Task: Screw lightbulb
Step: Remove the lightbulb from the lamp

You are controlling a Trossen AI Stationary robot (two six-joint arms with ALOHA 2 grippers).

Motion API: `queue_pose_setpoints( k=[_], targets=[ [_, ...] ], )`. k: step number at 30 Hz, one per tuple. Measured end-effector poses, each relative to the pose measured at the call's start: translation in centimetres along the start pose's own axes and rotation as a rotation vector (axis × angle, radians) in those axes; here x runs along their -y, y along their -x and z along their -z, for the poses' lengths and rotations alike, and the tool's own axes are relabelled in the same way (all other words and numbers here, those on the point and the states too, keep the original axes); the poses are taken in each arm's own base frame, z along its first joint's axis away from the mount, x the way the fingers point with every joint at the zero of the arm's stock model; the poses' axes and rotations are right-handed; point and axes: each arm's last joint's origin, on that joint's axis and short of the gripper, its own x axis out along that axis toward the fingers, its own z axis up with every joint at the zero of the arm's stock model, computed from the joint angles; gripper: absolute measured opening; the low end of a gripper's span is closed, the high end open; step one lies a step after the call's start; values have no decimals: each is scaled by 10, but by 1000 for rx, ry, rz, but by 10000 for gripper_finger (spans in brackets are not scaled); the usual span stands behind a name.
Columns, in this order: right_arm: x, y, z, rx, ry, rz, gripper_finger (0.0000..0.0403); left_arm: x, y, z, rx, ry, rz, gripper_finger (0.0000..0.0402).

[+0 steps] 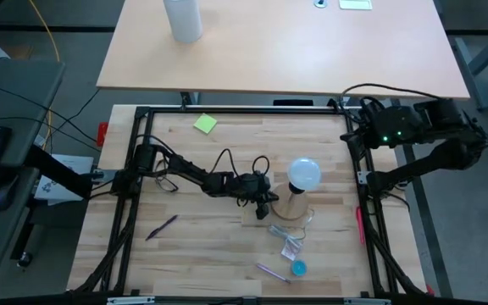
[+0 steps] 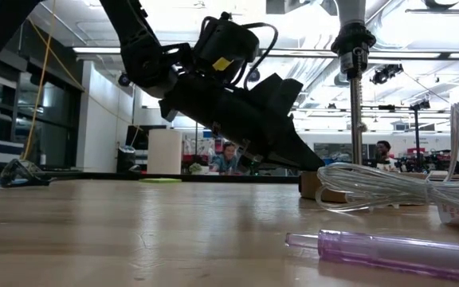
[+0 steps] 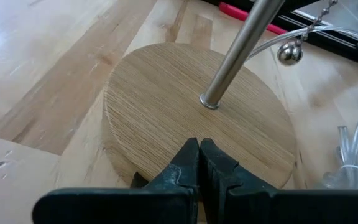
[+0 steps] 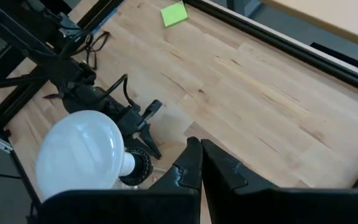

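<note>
The white lightbulb [image 1: 304, 174] sits upright in a black socket [image 4: 135, 167] on top of a small lamp. A metal rod [image 3: 238, 53] carries the socket above a round wooden disc base [image 3: 160, 99], which rests flat on the table near the centre. My left gripper [image 3: 199, 148] reaches in from the table's left, slanting down, and is shut at the disc's edge. My right gripper [image 4: 201, 152] is shut and empty. It hangs high over the table's far right, looking down on the bulb [image 4: 79, 155]. My left gripper lays its shut fingertips [image 2: 312, 164] on the top face of the wooden disc, just inside the rim [image 3: 166, 163] on the side toward the table's left. The fingers come slanting down from the left. The disc lies flat on the table.
A clear cord [image 2: 373, 187] and small plastic pieces [image 1: 293, 246] lie near the lamp's front. A purple tube [image 2: 389, 249] and a blue cap [image 1: 298, 268] lie closer to the near edge. A pen [image 1: 163, 226] lies front left, and a green note [image 1: 205, 124] at the far edge.
</note>
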Motion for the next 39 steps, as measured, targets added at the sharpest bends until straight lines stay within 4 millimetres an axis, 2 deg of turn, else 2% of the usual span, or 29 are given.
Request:
queue_pose_setpoints(
  k=[19, 24, 28, 33, 39],
  targets=[
    [3, 1, 1, 3, -29, 25, 0, -3, 1, 1, -69, 74, 62, 0],
    [3, 1, 2, 1, -39, 26, 0, -6, 7, -7, -93, 51, 80, 0],
    [4, 2, 2, -2, -45, 30, 0, -14, 11, -8, -153, 28, 78, 0],
    [6, 5, 3, 4, -65, 22, 0, -25, 12, -9, -226, 55, 199, 0],
    [6, 5, 4, -22, -94, -3, 0, -33, 19, -15, -246, 14, 202, 0]
  ],
)
